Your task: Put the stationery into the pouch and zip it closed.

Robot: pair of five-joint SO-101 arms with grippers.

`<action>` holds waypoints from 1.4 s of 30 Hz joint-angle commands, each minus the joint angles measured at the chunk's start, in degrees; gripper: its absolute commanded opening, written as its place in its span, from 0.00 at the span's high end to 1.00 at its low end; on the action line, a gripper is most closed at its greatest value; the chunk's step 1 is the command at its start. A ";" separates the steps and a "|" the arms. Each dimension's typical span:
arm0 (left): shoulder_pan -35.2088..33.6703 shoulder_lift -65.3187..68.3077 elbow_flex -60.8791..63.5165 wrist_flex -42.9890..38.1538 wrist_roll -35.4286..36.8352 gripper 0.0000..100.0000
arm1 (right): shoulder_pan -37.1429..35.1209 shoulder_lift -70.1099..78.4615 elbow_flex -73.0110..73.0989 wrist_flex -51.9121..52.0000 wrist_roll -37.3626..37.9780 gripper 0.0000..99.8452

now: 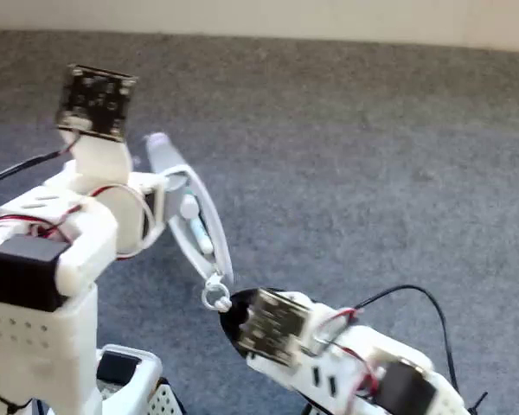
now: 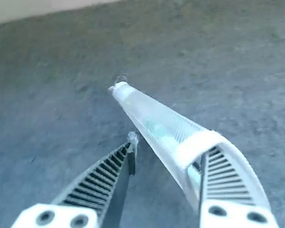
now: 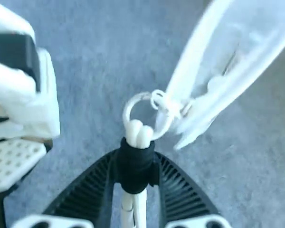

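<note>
Pouch (image 1: pixel 195 220) aloft, centre-left of frame. Right gripper (image 3: pixel 135 160) clamped on zip pull (image 3: pixel 137 133); left gripper (image 2: pixel 168 148) spread, pouch along one finger. Draw straight along zip, pouch taut.

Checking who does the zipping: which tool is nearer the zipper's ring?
Right. The right tool grips the cord tied to the ring; the left tool is at the opposite end of the pouch, away from the ring.
</note>
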 commanded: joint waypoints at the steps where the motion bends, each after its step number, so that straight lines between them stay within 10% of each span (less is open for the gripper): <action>1: 7.08 -1.71 -0.75 -3.87 -0.26 0.78 | -0.57 -5.58 -3.47 0.57 0.53 0.99; 16: 21.58 -1.71 -2.51 -6.51 -1.76 0.78 | -0.40 -8.66 -3.74 0.57 0.53 0.99; 42: 22.29 -1.80 -12.00 -5.10 -2.55 0.79 | 6.73 -8.75 -3.74 -0.31 0.53 0.99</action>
